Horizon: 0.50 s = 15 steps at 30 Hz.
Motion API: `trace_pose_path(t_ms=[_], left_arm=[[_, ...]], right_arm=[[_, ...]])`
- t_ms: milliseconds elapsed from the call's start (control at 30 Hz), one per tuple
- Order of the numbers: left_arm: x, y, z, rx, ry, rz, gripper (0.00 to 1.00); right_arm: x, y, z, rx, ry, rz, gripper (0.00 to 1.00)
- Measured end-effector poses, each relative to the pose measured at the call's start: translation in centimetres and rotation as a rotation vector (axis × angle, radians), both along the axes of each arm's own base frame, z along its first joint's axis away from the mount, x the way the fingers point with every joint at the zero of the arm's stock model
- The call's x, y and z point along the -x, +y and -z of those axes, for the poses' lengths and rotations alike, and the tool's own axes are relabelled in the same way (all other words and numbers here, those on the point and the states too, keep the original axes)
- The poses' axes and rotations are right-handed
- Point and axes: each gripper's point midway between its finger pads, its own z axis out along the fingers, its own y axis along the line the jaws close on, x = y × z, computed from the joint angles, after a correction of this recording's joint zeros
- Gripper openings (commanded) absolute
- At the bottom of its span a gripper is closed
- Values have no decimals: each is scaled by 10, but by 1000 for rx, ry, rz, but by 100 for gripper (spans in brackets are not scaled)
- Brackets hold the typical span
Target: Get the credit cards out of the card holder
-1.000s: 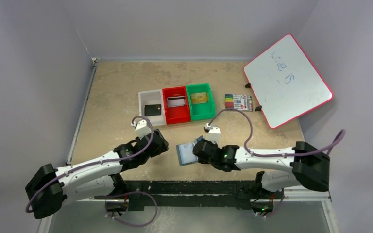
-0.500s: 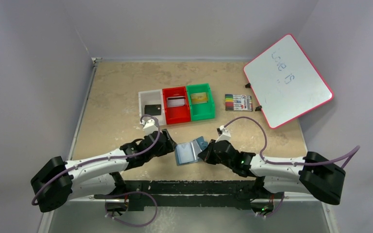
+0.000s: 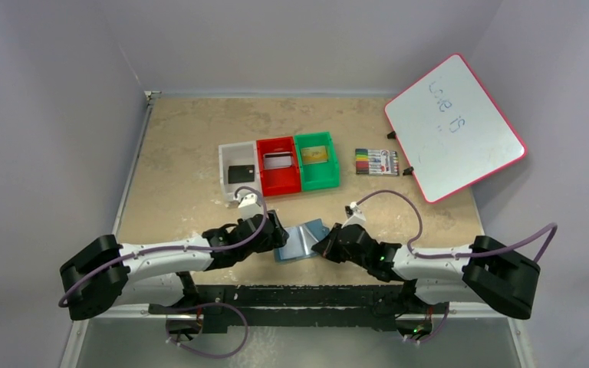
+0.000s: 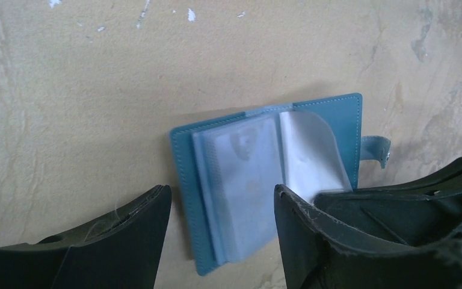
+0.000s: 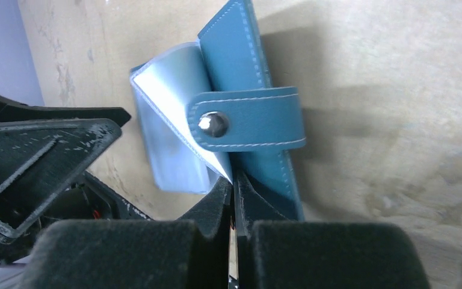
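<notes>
- The right jaws are closed flat on the edge of the card holder, pinching a clear pocket just below the snap strap. Judged purpose: to anchor the holder and stop the cover from folding shut.
- The left jaws stand wide and hold nothing. They sit low over the counter on the holder's opposite side.
- The card holder lies open, clear pockets facing up, between the two arms near the counter's front edge.
- In the left wrist view, the pocket stack sits in the gap between the left jaws. No contact is visible.
- Judged purpose of this spread: to allow a pinch on a pocket or card edge while the right side holds firm.
- Three credit cards lie in the bins further back. Whether any card remains in the pockets cannot be determined.
</notes>
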Motion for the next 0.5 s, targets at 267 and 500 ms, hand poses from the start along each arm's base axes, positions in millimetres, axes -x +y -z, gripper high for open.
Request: trace_pose_path(t_ms=[267, 500], left_arm=[[0, 11, 5, -59, -3, -38, 63], [0, -12, 2, 12, -8, 3, 59]], right_arm=[[5, -14, 12, -14, 49, 51, 1], [4, -14, 12, -29, 58, 68, 2]])
